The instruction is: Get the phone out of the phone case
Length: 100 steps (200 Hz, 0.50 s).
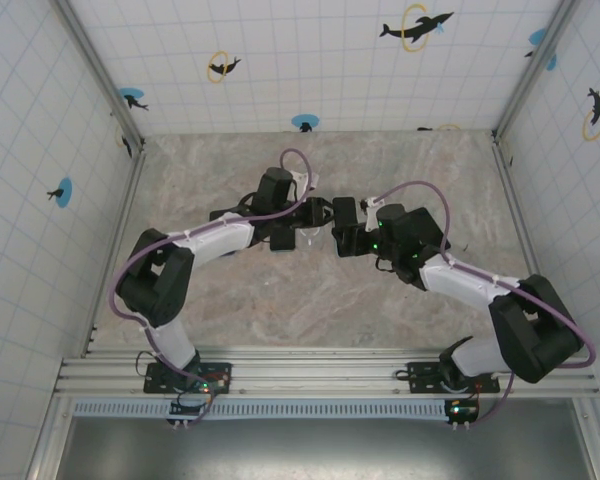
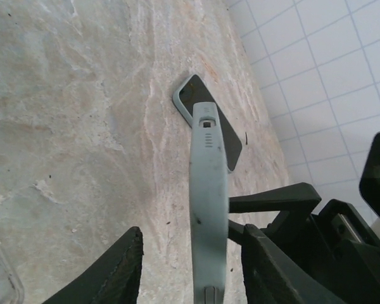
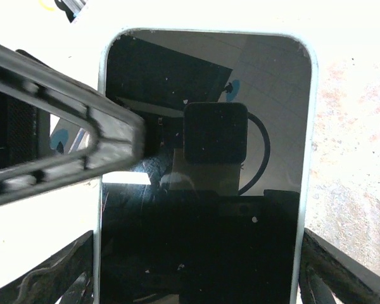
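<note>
The phone [image 3: 202, 158], dark-screened with a pale blue-grey case rim, is held up off the table with its screen facing the right wrist camera. My right gripper [image 3: 199, 269] is shut on its two long sides. In the left wrist view the phone [image 2: 208, 190] is edge-on and stands between the jaws of my left gripper [image 2: 193, 253]. That gripper is open, with a gap on both sides of the phone. One left finger crosses the upper left of the right wrist view. From above, both grippers meet at the phone [image 1: 344, 215] mid-table.
A dark flat slab with a grey rim [image 2: 225, 142] lies on the marble table [image 2: 82, 126] beyond the held phone, near the tiled right wall [image 2: 329, 76]. A clear rounded rim [image 2: 3, 272] shows at the bottom-left corner of the left wrist view. Tiled walls surround the table [image 1: 230, 160].
</note>
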Each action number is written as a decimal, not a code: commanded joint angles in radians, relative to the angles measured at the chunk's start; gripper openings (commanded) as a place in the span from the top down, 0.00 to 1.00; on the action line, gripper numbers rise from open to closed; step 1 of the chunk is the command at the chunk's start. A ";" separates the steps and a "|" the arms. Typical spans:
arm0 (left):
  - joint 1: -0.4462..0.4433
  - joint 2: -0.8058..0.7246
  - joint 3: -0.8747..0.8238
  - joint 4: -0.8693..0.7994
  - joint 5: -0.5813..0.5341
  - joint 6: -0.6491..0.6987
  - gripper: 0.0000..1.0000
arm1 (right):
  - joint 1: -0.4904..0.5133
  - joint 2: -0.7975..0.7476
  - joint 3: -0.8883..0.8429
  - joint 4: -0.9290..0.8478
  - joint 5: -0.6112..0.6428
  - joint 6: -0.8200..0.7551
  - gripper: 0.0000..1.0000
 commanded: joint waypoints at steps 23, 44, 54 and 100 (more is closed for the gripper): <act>-0.009 0.013 0.031 0.038 0.045 -0.029 0.80 | 0.013 -0.050 -0.008 0.089 -0.029 -0.054 0.55; -0.008 0.011 0.030 0.047 0.052 -0.039 0.88 | 0.015 -0.054 -0.014 0.086 -0.030 -0.061 0.54; -0.008 0.008 0.029 0.051 0.054 -0.044 0.90 | 0.015 -0.054 -0.017 0.088 -0.033 -0.064 0.53; -0.006 -0.014 0.002 0.124 0.004 -0.112 0.93 | 0.018 -0.064 -0.030 0.073 -0.025 -0.089 0.23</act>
